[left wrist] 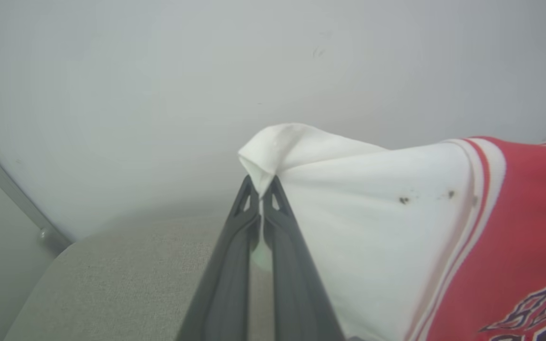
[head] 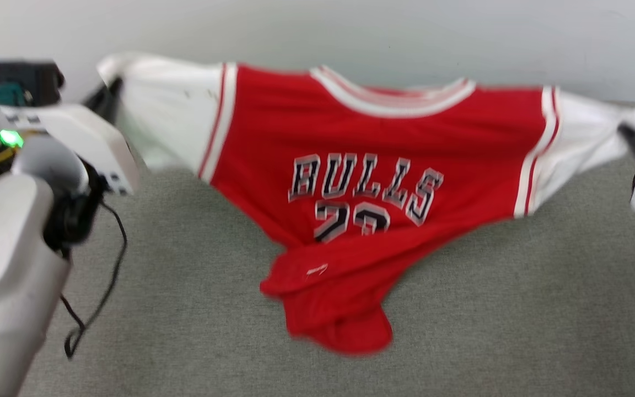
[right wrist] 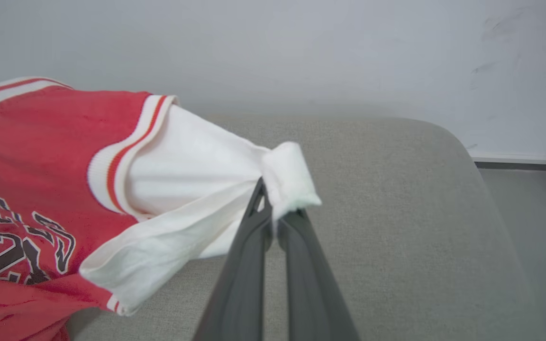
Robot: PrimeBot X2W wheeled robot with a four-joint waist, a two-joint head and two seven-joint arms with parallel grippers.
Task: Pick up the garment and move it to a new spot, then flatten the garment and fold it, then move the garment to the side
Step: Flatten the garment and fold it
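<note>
The garment (head: pixel 372 154) is a red jersey with white sleeves and black lettering, stretched wide in the air between both arms, front toward me. Its bunched lower hem sags onto the grey cushion (head: pixel 516 309). My left gripper (head: pixel 113 91) is shut on the tip of the white sleeve (left wrist: pixel 273 151) at the upper left. At the far right my right gripper (head: pixel 629 135) is shut on the other white sleeve (right wrist: pixel 287 180). In the right wrist view the sleeve cloth bunches around the fingertips.
A pale wall (head: pixel 350 33) rises just behind the cushion. A black cable (head: pixel 102 286) hangs from my left arm over the cushion's left part. The cushion's rounded right corner (right wrist: pixel 448 137) meets the floor beyond; a grey strip (left wrist: pixel 12 194) runs along the wall at the left.
</note>
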